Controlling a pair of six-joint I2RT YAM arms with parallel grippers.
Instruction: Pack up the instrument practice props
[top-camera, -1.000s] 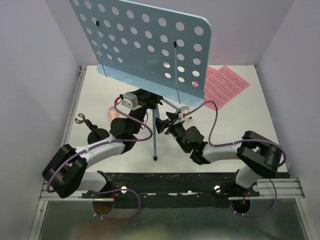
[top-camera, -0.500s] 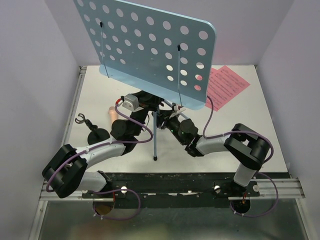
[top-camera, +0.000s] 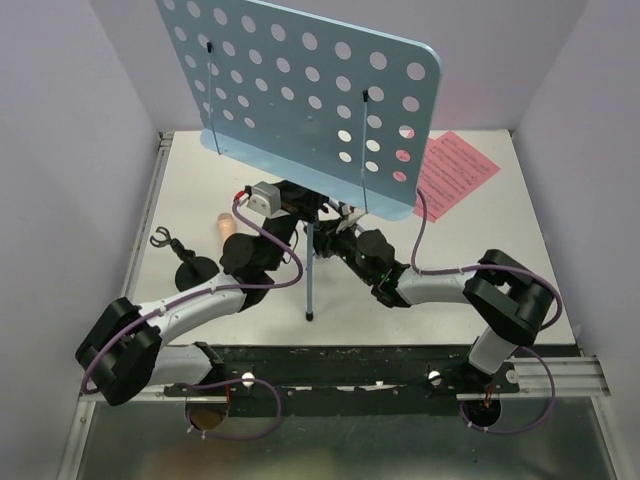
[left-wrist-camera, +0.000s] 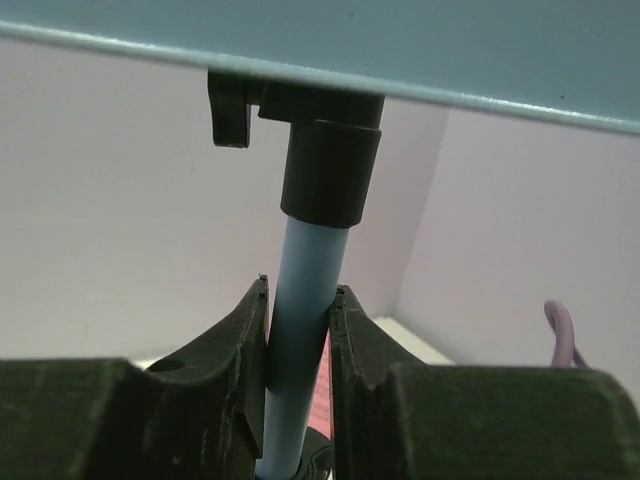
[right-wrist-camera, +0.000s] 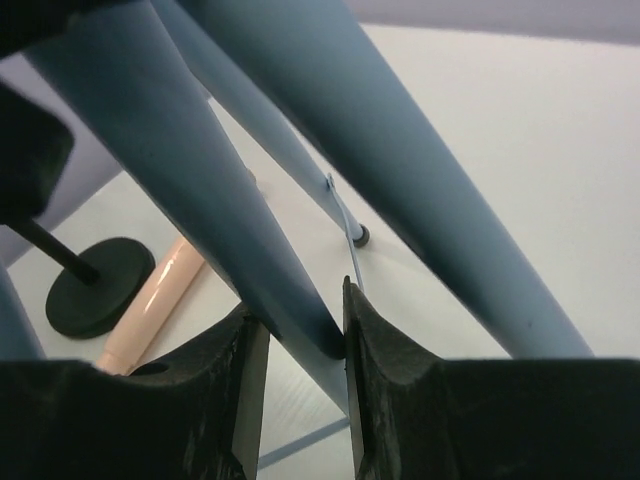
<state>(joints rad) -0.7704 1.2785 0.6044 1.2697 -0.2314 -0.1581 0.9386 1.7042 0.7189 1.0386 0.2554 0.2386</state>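
Top external view records the light-blue music stand (top-camera: 300, 100) upright at the middle of the table (top-camera: 506, 240), its hole-dotted desk raised toward the camera and one leg reaching down to the table at the near side. Pink pages (top-camera: 455, 170) lie flat at the far right, partly hidden under the desk's corner. The toy microphone (top-camera: 228, 226) lies to the left of the stand, and the short black mic stand (top-camera: 197, 270) sits nearer the left wall, apart from the microphone. None of these items is packed yet. Left wrist view shows the left tool (left-wrist-camera: 298, 300) clenched on the stand's blue pole (left-wrist-camera: 305, 250) just below the black collar, a hold judged to steady the stand against tipping while its base is worked. Right wrist view shows the right tool (right-wrist-camera: 300, 305) set around one tripod leg (right-wrist-camera: 200, 170), both fingers appearing to press its sides; how firm that pinch is cannot be confirmed at this close angle. The step in hand is judged to be folding the legs inward so the stand can be stowed. Risk noted: the tall desk may swing if the leg is pulled sharply.
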